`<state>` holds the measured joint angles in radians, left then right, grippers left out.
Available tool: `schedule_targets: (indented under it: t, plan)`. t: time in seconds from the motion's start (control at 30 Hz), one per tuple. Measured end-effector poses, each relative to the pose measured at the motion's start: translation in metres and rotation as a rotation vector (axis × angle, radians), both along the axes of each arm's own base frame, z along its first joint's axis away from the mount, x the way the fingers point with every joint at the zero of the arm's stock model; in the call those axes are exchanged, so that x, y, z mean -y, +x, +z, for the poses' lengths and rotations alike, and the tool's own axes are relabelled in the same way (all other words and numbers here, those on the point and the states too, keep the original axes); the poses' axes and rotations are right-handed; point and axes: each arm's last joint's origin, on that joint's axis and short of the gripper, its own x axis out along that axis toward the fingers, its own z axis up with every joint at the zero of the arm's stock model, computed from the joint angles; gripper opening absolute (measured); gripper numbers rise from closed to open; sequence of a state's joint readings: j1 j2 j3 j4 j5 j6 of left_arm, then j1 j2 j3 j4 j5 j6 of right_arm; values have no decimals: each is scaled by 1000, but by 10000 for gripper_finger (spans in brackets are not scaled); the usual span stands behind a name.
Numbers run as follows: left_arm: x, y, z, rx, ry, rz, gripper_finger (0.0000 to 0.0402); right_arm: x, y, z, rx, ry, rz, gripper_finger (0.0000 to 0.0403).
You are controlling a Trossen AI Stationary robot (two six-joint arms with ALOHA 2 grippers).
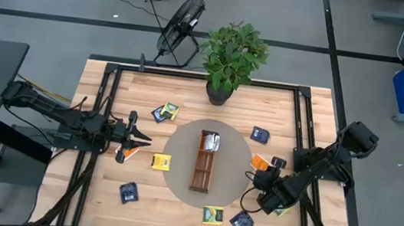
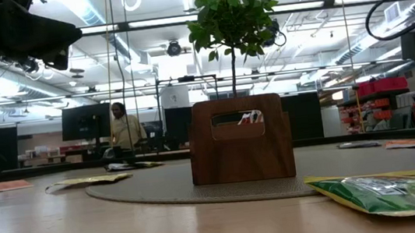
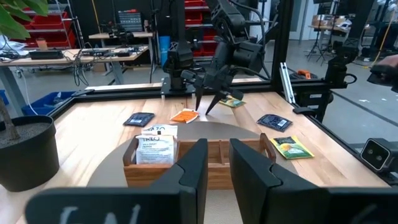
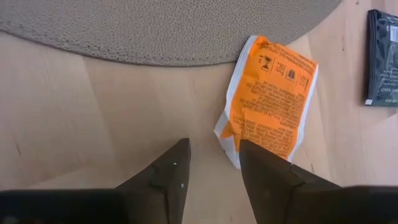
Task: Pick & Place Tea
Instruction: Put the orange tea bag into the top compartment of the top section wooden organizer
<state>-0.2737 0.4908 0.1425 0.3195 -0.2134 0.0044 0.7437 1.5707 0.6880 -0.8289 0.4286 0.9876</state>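
On the right side of the counter (image 1: 112, 87), just beyond the edge of the round grey mat (image 1: 183, 138), the right gripper (image 4: 210, 163) is held low over the wood, pointed down. Its fingers (image 4: 165, 174) are seen parted, with bare wood between them and nothing clamped. One fingertip lies over the near corner of an orange tea sachet (image 4: 268, 102), which rests flat with its far end just beside the mat's rim; whether the finger actually presses on the sachet cannot be told. A dark navy sachet (image 4: 382, 59) lies a little apart from the orange one.

At the left side of the counter the left gripper (image 3: 214, 163) is held above the surface, aimed across at the long wooden tray (image 1: 204, 162) in the middle of the mat. Its fingers (image 3: 191, 171) are set a narrow gap apart and nothing is gripped between them. A pale sachet (image 3: 155, 144) stands in the end compartment of the tray nearest the potted plant (image 1: 232, 55).

The remaining tea is scattered flat on the wood around the mat: an orange sachet (image 1: 130, 152) just by the left gripper, a yellow sachet (image 1: 161, 162) beside it, navy ones (image 1: 129, 192) toward the front and back, and a green-yellow sachet (image 1: 213, 215) at the front edge of the mat.
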Motion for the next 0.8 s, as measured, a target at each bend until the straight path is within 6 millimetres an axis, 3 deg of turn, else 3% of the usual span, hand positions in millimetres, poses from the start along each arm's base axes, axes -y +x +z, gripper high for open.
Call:
schedule_targets:
  t: [0.5,0.63,0.8]
  plan:
    - [0,0,0,2,1,0,69,7,0,-4,-11,-2,-46,145]
    - [0,0,0,3,0,0,69,12,-1,-12,2,47,-71,108]
    - [0,0,0,3,-1,0,69,12,0,-10,17,61,-99,28]
